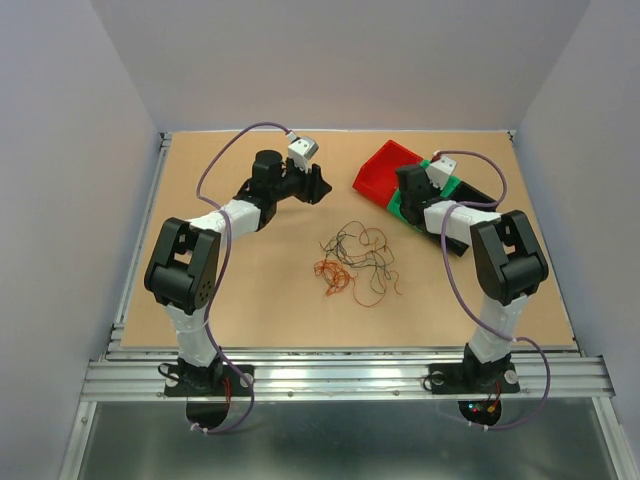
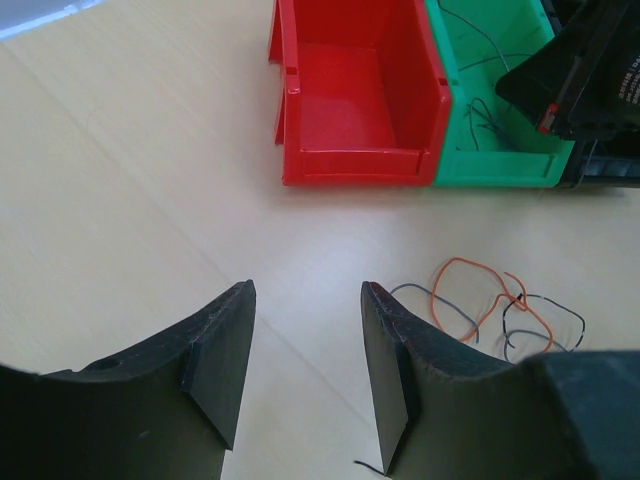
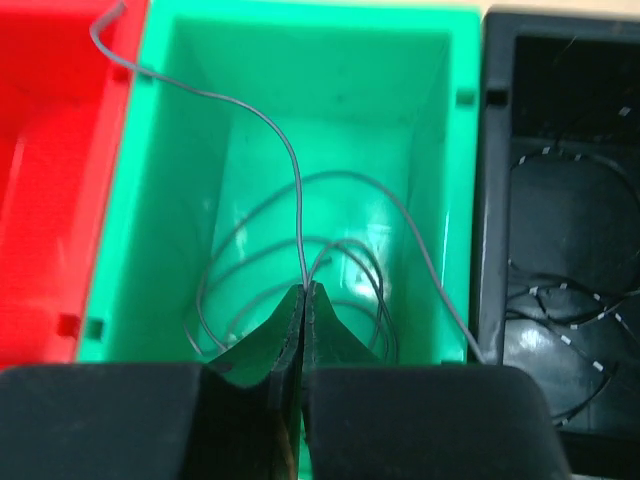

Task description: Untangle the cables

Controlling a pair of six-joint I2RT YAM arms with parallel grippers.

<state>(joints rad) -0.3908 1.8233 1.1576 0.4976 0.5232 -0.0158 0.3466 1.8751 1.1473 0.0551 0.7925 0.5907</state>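
Cables (image 1: pixel 355 262) lying tangled, right fingers (image 3: pixel 280 335) pinching grey cable (image 3: pixel 290 170) over green bin (image 3: pixel 440 150)

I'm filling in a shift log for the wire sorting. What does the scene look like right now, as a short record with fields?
left gripper: open, empty, over the table
right gripper: shut on a grey wire above the green bin
green bin: coiled wires inside
red bin: looks empty
black bin: dark wires inside
pile of wires: black and orange, tangled, mid-table
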